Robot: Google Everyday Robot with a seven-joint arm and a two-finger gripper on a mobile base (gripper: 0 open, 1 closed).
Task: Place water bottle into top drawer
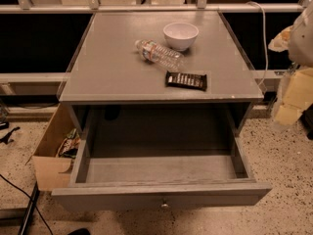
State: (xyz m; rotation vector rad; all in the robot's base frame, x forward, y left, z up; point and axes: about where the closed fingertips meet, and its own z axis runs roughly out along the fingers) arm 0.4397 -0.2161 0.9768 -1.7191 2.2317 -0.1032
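Observation:
The water bottle (159, 54) lies on its side on the grey cabinet top (112, 67), cap toward the back left, just in front of a white bowl. The top drawer (161, 196) is pulled fully out below the top, with its small round knob (165, 205) on the front panel, and nothing shows inside it. My gripper (288, 106) is a pale blurred shape at the right edge of the view, to the right of the cabinet and well apart from the bottle. It holds nothing that I can see.
A white bowl (181, 35) stands behind the bottle. A dark candy bar (186, 81) lies near the top's front edge. A tan cardboard box (51, 153) with snack packets stands left of the drawer. A white cable (265, 38) hangs at the back right.

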